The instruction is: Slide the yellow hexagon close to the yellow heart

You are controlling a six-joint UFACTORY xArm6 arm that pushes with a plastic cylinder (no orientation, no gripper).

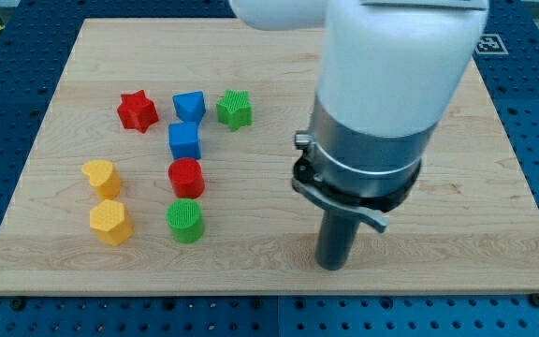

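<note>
The yellow hexagon [110, 222] lies at the view's lower left of the wooden board. The yellow heart [101, 177] sits just above it, a small gap between them. My tip [333, 265] rests on the board at the view's lower middle-right, far to the right of both yellow blocks and touching no block. The nearest block to the tip is the green cylinder [186, 220], well to its left.
A red star [138, 110], a blue block [189, 105] and a green star [235, 109] form a row near the top. A blue cube [184, 140] and a red cylinder [186, 177] stand below. The board's bottom edge [269, 292] is close under the tip.
</note>
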